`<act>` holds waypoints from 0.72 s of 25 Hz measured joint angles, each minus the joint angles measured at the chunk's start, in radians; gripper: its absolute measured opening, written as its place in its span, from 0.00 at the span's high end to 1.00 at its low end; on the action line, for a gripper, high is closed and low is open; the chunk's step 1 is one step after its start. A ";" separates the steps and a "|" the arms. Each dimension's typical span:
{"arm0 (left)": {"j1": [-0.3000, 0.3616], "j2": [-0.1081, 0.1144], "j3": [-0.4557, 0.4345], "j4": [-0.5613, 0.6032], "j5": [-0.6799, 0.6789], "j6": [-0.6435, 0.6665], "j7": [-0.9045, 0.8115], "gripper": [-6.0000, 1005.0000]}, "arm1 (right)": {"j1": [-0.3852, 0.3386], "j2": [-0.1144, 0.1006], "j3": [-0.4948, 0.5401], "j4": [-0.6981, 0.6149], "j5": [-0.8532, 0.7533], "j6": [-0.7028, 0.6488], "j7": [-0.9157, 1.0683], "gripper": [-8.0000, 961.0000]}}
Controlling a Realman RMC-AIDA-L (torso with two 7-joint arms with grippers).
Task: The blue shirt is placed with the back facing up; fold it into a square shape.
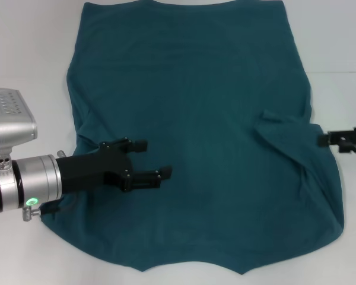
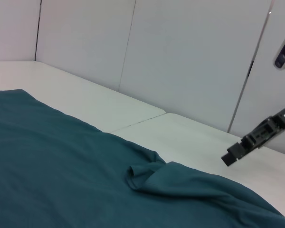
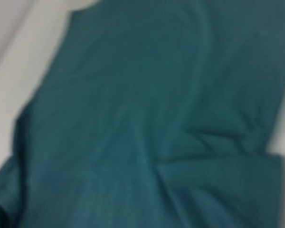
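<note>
Blue shirt [image 1: 196, 136] lies spread on a white table [image 1: 24, 47], its plain side up, the right sleeve folded in over the body into a crumpled ridge [image 1: 282, 136]. Left gripper [image 1: 143, 160] hovers above the shirt's left half, near the shirt's left edge, fingers parted with nothing between them. Right gripper [image 1: 329, 140] sits just off the shirt's right edge, beside the folded sleeve; whether its fingers are parted or closed cannot be told. Wall panels [image 2: 180, 57] stand behind the table, past the shirt's right side.
</note>
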 joint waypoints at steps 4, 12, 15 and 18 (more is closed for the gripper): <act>-0.002 0.000 0.004 0.000 0.001 0.000 0.001 0.07 | -0.004 -0.003 0.031 0.014 -0.077 0.001 0.026 0.20; -0.003 0.000 0.006 0.000 0.001 0.000 0.002 0.07 | -0.004 0.008 0.034 0.054 -0.093 0.040 0.028 0.20; -0.003 0.000 0.005 0.000 0.002 0.000 0.002 0.07 | 0.003 0.021 0.034 0.071 -0.091 0.087 0.023 0.22; -0.003 0.000 0.003 0.000 0.004 0.000 0.002 0.07 | 0.011 0.037 0.034 0.074 -0.089 0.114 0.016 0.24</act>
